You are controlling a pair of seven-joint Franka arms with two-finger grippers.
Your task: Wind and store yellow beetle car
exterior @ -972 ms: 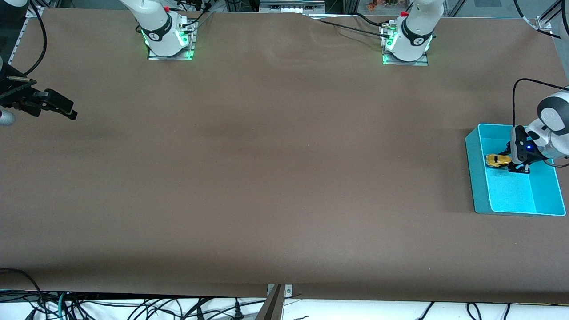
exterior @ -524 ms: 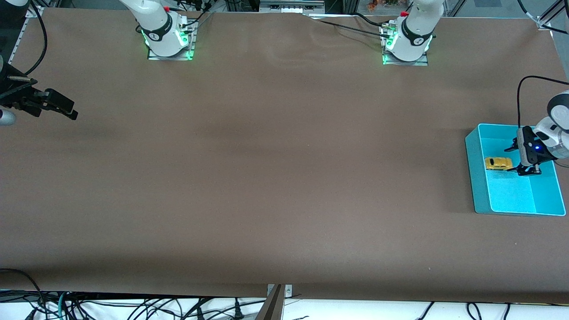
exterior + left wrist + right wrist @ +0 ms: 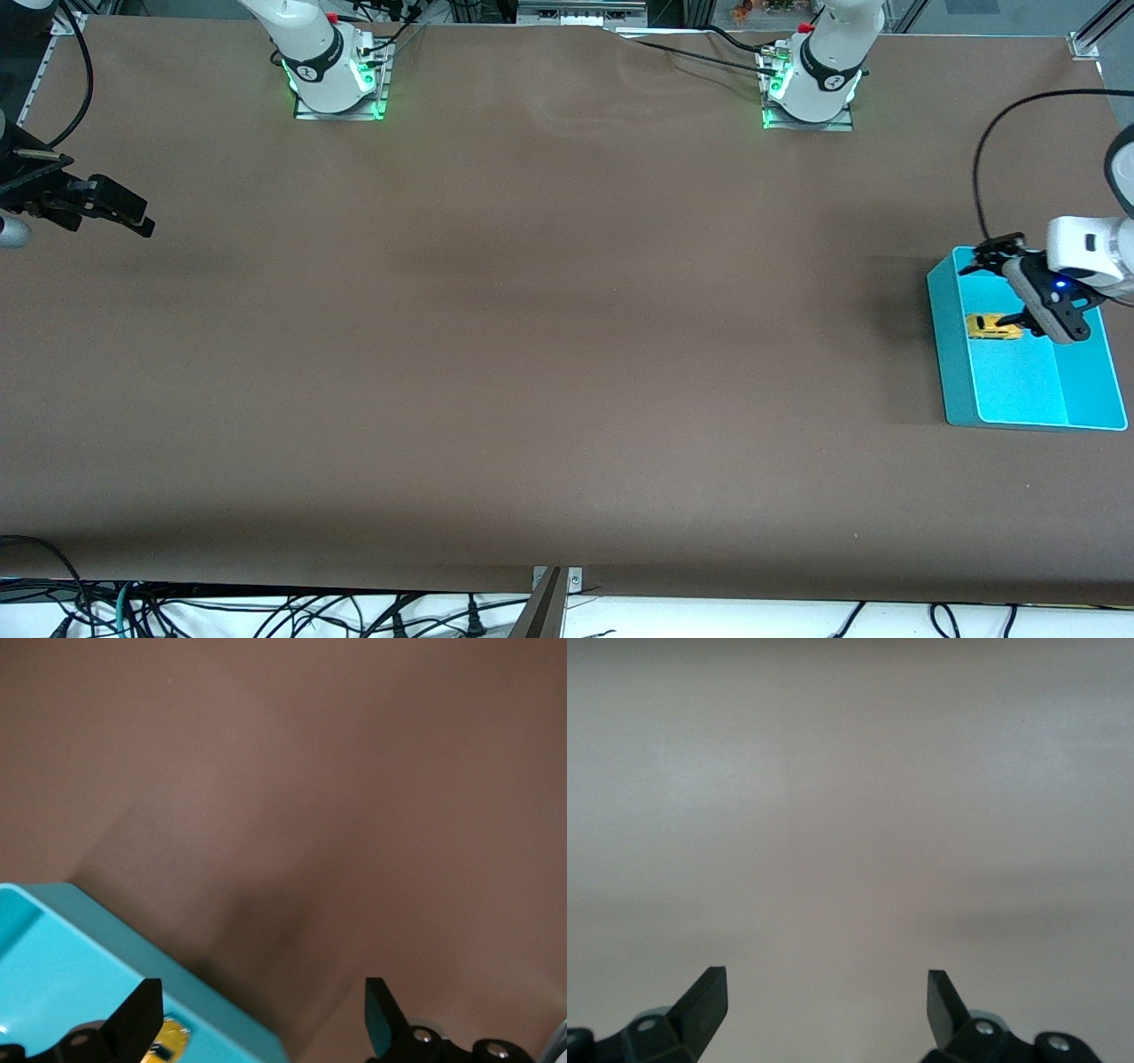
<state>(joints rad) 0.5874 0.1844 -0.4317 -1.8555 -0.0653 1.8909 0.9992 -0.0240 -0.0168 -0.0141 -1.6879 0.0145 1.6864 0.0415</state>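
Since the earlier frames the left claw [image 3: 999,285] has let go of the yellow beetle car [image 3: 992,327] and lifted away: a second ago it was down in the cyan bin [image 3: 948,354] with its jaws closed on the toy, and now it hangs over the bin's end farthest from the front camera, tilted, jaws spread wide and empty. In the left wrist view both fingertips [image 3: 142,1010] stand well apart, with only a sliver of yellow showing by the bin wall.

The car lies on the bin floor, on its wheels as far as can be told, at about ten o'clock from the bin's centre in the front view, close to the wall that faces the middle of the bench [image 3: 549,354]. The bin itself sits at roughly three o'clock on the bench, at the left arm's end.

The right claw [image 3: 124,213] waits at nine o'clock, over the bench's edge at the right arm's end, jaws also wide open and holding nothing.

Judging by this, the storing step looks done; only the left arm's retreat appears to be left.
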